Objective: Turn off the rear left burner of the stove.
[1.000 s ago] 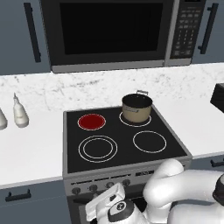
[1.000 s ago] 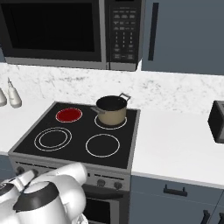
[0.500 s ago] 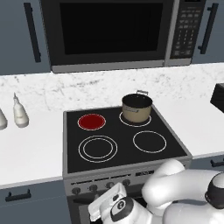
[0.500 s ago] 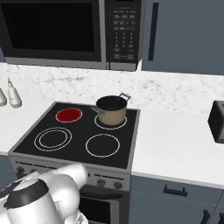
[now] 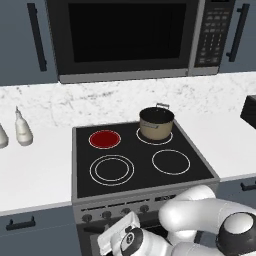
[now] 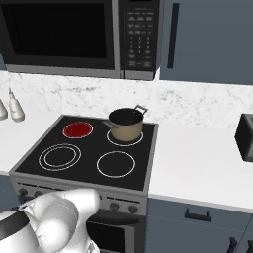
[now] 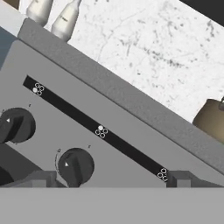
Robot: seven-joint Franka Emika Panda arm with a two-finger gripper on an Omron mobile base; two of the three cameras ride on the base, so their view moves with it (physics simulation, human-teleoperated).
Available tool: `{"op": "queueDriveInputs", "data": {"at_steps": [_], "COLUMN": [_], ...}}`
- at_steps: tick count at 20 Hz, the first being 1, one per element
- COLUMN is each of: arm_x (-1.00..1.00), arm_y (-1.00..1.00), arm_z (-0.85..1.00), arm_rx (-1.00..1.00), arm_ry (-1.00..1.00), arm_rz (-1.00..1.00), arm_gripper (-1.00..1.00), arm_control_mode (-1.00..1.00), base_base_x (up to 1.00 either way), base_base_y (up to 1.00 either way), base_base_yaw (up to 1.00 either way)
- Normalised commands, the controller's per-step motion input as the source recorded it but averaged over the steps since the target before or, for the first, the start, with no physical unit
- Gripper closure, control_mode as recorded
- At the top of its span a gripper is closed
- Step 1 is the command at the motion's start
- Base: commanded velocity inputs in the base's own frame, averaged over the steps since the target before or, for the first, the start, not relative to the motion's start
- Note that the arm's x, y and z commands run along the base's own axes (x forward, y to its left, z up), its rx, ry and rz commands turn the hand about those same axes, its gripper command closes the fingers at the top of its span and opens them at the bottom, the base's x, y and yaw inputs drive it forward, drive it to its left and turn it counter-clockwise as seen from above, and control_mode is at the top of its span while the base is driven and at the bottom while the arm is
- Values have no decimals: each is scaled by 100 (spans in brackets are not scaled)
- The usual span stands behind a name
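The stove's black cooktop [image 5: 135,175] carries the rear left burner [image 5: 104,139], a small solid red disc, also seen as the red disc [image 6: 78,130]. Below it runs the grey knob panel [image 7: 131,175]. My gripper [image 7: 111,181] is open and close to this panel, its dark fingertips [image 7: 39,178] wide apart. A dark knob [image 7: 76,165] lies between them, nearer the left tip, and another knob [image 7: 16,124] sits further left. My hand [image 5: 120,236] hangs low in front of the panel.
A tan pot [image 5: 156,123] stands on the rear right burner. Two pale bottles [image 5: 22,130] stand on the left counter, and a dark toaster [image 6: 245,137] on the right. The microwave [image 5: 125,37] hangs above the stove.
My arm has shifted slightly left and down before the knob panel. The rear left burner remains red and the pot has not moved.
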Motion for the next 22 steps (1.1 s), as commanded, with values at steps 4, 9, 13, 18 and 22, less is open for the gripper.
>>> {"op": "queueDriveInputs", "data": {"at_steps": [4,9,13,18,22], "arm_x": [28,37,20,0,0], "arm_y": [22,15,0,0,0], "arm_z": [0,0,-8,-31,-9], "arm_rx": [0,0,0,0,0], "arm_ry": [0,0,0,0,0], "arm_rz": [0,0,0,0,0], "arm_gripper": [-100,-100,-100,-100,-100], "arm_control_mode": [-100,-100,-100,-100,-100], "base_base_x": [0,0,0,0,0], "base_base_y": [0,0,0,0,0], "base_base_yaw": [0,0,0,0,0]}}
